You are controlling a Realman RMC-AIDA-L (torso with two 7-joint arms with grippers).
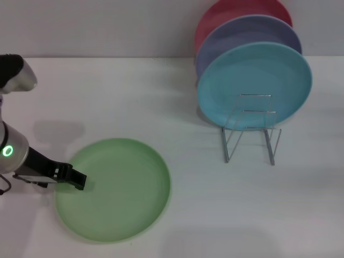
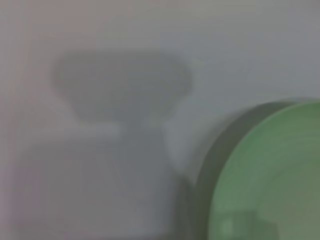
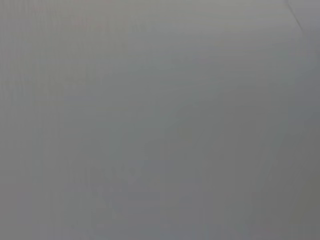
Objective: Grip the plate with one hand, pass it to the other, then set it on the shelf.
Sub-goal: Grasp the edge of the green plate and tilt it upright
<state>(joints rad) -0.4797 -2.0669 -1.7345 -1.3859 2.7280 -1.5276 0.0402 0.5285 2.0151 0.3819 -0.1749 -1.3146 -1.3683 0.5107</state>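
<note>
The light green plate [image 1: 115, 188] lies flat on the white table at the near left. Its rim also shows in the left wrist view, plate [image 2: 270, 180]. My left gripper [image 1: 79, 180], on the arm with the green ring light, reaches in low from the left, and its tip sits at the plate's left rim. The wire shelf [image 1: 251, 129] stands at the right, with free loops at its front. My right gripper is out of view, and its wrist view shows only plain grey surface.
A turquoise plate [image 1: 254, 86], a lavender plate [image 1: 244, 37] and a red plate [image 1: 226, 16] stand upright in the back of the rack. Bare white tabletop [image 1: 193, 215] lies between the green plate and the rack.
</note>
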